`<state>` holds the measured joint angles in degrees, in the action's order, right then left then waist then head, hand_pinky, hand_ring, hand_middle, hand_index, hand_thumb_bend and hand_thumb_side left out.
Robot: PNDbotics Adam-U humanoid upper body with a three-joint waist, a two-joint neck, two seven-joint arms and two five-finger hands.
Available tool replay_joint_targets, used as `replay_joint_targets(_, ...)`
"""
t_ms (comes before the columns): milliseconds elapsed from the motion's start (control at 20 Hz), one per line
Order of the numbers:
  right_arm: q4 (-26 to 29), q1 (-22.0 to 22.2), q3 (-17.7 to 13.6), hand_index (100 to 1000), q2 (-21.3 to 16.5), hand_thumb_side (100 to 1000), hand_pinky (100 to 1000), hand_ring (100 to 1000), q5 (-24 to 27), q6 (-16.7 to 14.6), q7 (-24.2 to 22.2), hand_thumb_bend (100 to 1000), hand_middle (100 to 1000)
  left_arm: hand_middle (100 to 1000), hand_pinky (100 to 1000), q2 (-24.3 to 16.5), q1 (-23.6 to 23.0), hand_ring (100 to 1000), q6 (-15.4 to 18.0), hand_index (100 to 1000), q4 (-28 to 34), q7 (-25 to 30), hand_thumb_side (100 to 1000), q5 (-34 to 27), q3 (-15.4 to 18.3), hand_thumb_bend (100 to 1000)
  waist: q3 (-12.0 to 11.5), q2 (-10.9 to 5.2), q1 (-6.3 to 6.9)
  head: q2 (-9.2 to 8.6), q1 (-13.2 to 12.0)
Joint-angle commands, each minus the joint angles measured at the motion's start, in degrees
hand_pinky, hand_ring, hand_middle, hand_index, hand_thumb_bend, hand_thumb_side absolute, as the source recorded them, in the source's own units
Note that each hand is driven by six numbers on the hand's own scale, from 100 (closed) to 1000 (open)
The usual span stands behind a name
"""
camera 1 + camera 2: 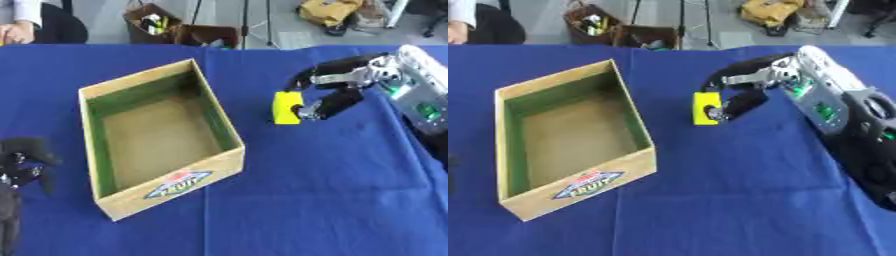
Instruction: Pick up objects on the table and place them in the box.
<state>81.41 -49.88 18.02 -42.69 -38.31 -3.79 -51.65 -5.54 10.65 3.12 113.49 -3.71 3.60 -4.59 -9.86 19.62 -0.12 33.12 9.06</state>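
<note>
Pinching a yellow block [285, 107] between curled fingers above and thumb below, the right hand [328, 92] has hold of the only loose object in sight, just to the right of the box [227, 165]. Whether the block rests on the blue cloth [332, 200] or hangs just above it cannot be told from these views. The box sits open-topped and empty, its long side slanting away from the robot, with a fruit label on the near wall.

The step in hand looks like the carry to the box. To do it well, the hand should lift the block high enough to pass the right wall, travel left until the block is over the bare floor of the box, then lower before letting go, so the block does not clip the rim or bounce out.

The left hand [22, 160] rests idle at the lower left edge, fingers relaxed and holding nothing.
</note>
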Motion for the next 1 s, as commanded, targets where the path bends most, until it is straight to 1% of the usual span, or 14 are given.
replay_joint_targets(50,-0.06,-1.11,-0.38,1000,-1.27,773,874,930,-1.10,-0.08,0.99,100,987,460,238,-0.61,0.49,505,0.05,619,0.98,0.18,995,0.31,-0.20,100,-0.04,-0.88,0.06,-0.58,0.24)
replay_joint_targets(150,-0.26,-1.18,-0.24,1000,-1.14,769,873,929,-1.94,-0.02,1.90,100,987,460,238,-0.57,0.51,505,0.05,619,0.98,0.20,995,0.33,-0.21,100,-0.08,-0.81,0.07,-0.63,0.32)
replay_joint_targets(250,-0.45,-1.23,-0.15,1000,-1.06,744,871,928,-3.15,0.04,2.99,100,985,460,238,-0.53,0.50,505,0.05,619,0.97,0.22,996,0.37,-0.22,100,-0.15,-0.69,0.08,-0.69,0.35)
replay_joint_targets(450,-0.95,-1.17,0.15,1000,-0.91,750,869,926,-4.70,-0.28,4.36,100,982,460,238,-0.47,0.53,505,0.07,618,0.99,0.29,999,0.42,-0.24,100,-0.22,-0.49,0.07,-0.89,0.40)
replay_joint_targets(600,-0.76,-1.18,-0.20,1000,-1.02,742,870,927,-5.27,-0.24,5.20,100,983,460,237,-0.44,0.51,505,0.07,618,0.99,0.29,1000,0.49,-0.19,100,-0.24,-0.33,0.05,-1.02,0.33)
replay_joint_targets(1000,-2.01,-1.85,-0.43,1000,-0.72,785,870,932,-7.78,0.11,6.60,100,982,460,236,-0.30,0.51,505,0.15,618,1.00,0.46,1000,0.75,-0.27,100,-0.40,0.43,0.13,-1.76,0.59)
